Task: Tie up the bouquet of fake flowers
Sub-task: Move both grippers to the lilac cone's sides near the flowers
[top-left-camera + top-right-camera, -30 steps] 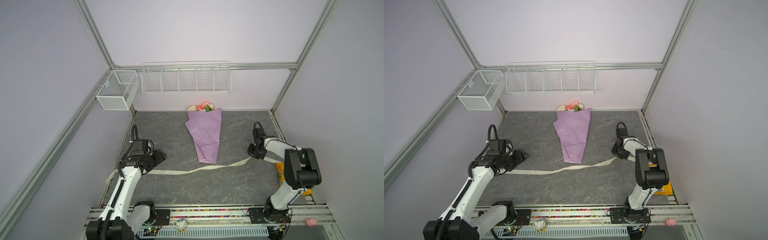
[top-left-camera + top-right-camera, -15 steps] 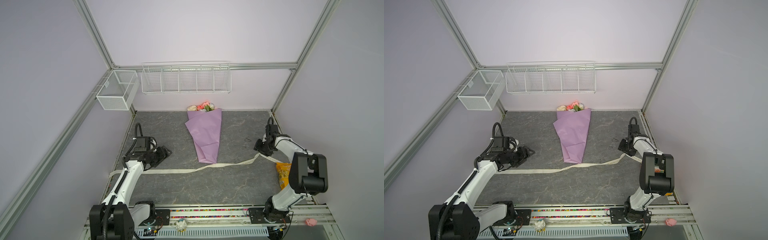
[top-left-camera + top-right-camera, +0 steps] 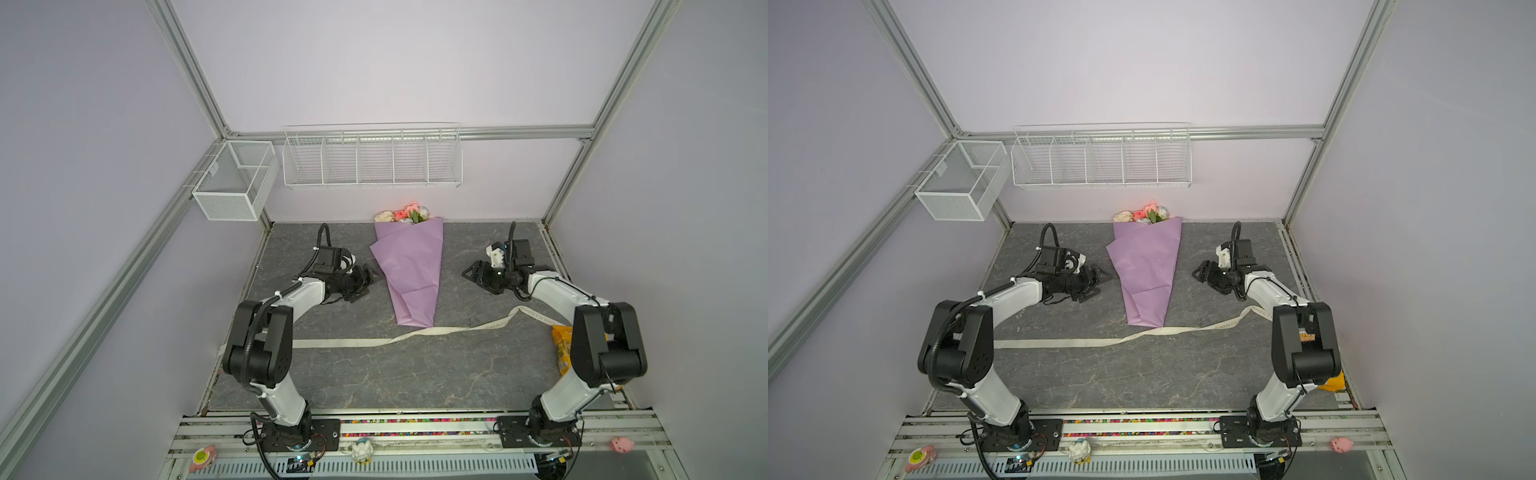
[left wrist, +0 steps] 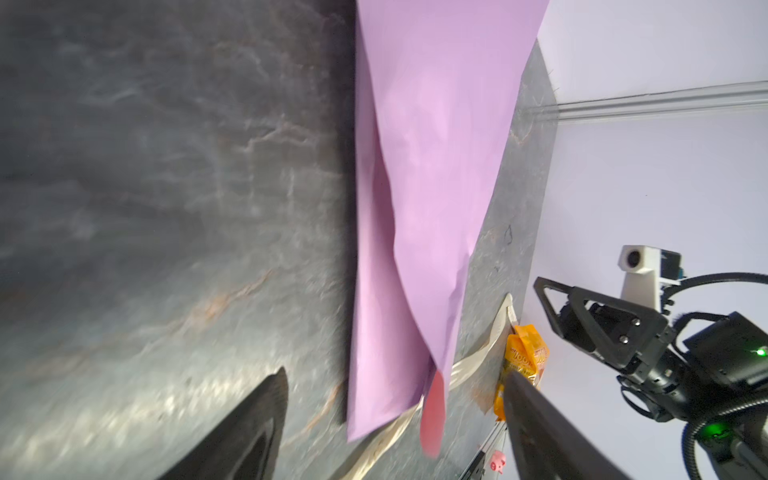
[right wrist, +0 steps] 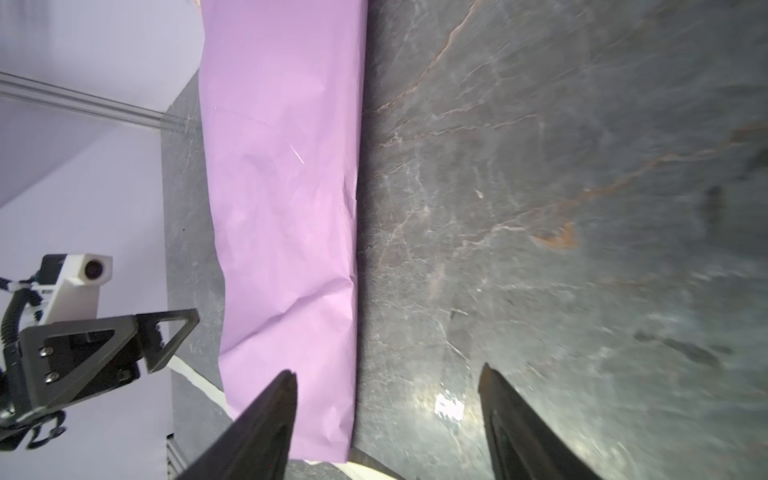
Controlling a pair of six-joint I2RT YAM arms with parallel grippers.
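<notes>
The bouquet of fake flowers (image 3: 409, 270) lies flat in the middle of the grey marbled desk (image 3: 415, 374). Its wide end points to the back wall and its narrow end to the front rail. The lilac paper cone (image 3: 1144, 270) is the one container with visible contents. Cream, pink and coral rose heads (image 3: 402, 215) with some green leaf crowd out of its wide mouth. In the left wrist view a pink strip of inner paper (image 4: 432, 409) pokes from the narrow end.

On the back rail hangs a white wire basket (image 3: 372, 162), split into five compartments. A white mesh box (image 3: 232, 187), divided in two, hangs on the left wall.

A long cream ribbon (image 3: 365, 342) runs across the desk and passes the cone's narrow end, where the left wrist view shows it going under the paper's corner. It carries a line of printed lettering, too small to read. An orange snack packet (image 3: 561, 349) lies near the right edge, partly hidden by the right arm, and its print is too blurred to make out.

The left hand (image 3: 369, 281) sits low just left of the cone, fingers spread wide and gripping nothing. The right hand (image 3: 478, 279) sits to the cone's right, clear of it, also spread wide and gripping nothing.
</notes>
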